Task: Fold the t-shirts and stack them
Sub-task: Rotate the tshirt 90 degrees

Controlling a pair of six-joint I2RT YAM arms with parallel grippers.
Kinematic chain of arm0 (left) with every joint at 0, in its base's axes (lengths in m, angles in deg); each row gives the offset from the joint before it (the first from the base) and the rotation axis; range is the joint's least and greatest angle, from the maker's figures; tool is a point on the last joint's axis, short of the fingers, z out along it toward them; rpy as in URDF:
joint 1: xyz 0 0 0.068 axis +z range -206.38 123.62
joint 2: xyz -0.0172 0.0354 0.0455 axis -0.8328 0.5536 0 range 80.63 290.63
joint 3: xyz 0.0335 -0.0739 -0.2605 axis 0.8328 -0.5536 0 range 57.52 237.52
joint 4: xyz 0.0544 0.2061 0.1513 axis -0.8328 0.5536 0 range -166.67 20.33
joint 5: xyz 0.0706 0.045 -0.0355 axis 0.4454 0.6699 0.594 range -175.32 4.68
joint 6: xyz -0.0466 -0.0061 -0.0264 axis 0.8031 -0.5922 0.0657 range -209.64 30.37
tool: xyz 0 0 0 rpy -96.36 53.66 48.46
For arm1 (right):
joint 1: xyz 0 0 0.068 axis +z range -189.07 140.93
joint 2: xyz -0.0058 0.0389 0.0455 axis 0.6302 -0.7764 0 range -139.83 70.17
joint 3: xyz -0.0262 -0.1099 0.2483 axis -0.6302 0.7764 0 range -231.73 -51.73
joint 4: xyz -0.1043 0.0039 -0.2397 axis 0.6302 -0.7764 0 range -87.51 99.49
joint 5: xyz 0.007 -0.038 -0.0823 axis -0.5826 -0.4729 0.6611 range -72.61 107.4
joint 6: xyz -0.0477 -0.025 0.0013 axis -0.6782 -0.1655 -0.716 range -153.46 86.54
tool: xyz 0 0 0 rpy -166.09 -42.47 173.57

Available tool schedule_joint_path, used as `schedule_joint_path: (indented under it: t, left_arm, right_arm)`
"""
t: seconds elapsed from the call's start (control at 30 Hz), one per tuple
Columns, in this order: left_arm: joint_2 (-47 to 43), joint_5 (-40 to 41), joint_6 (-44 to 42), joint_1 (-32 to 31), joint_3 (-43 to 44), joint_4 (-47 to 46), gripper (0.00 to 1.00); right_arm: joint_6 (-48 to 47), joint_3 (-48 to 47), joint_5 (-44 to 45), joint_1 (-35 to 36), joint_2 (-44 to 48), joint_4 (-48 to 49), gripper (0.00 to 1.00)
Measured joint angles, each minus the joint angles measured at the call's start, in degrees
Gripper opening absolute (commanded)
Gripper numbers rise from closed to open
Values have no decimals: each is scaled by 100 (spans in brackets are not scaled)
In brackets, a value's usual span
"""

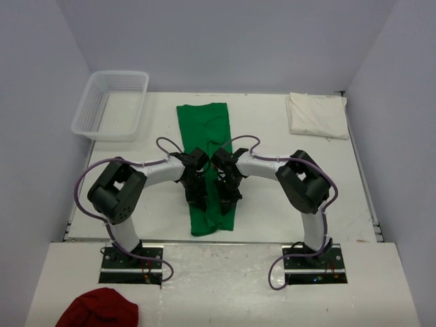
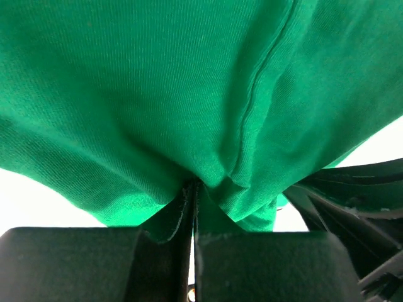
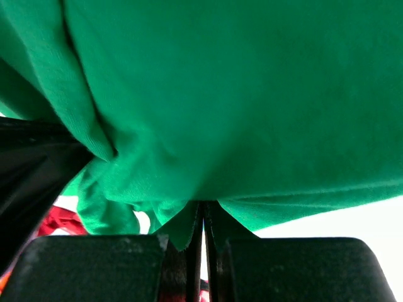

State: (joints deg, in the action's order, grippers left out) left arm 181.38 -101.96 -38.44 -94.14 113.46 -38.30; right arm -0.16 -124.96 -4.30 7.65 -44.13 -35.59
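Two pinches, seen from above: left gripper (image 1: 197,196) and right gripper (image 1: 229,193) side by side on the green t-shirt (image 1: 203,126), a long strip down mid-table, probably to slide it into place for folding; cream-white t-shirt (image 1: 317,114) folded at far right. Left wrist: clamped tight on bunched green cloth, unreadable from above. Right wrist: same firm nip, fabric draping.

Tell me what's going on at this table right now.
Both arms are working on the green t-shirt, which lies as a long strip down the middle of the table. The left gripper and the right gripper are each shut on its fabric toward the near end. The cream-white t-shirt sits folded at the far right corner, untouched.
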Motion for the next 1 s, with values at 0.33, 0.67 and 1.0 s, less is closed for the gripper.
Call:
schedule_joint_path:
  t: [0.33,0.67,1.0]
  left_arm:
    - [520,83,-435,750,758,72,0]
    - [767,127,-734,1029,1132,184,0]
    - [407,256,-774,992,745,33,0]
  right_arm:
    - [-146,-487,11,-579,-291,-81,0]
    - [-437,-688,11,-796,-411,-153,0]
    - [-662,-7,-57,-793,72,348,15]
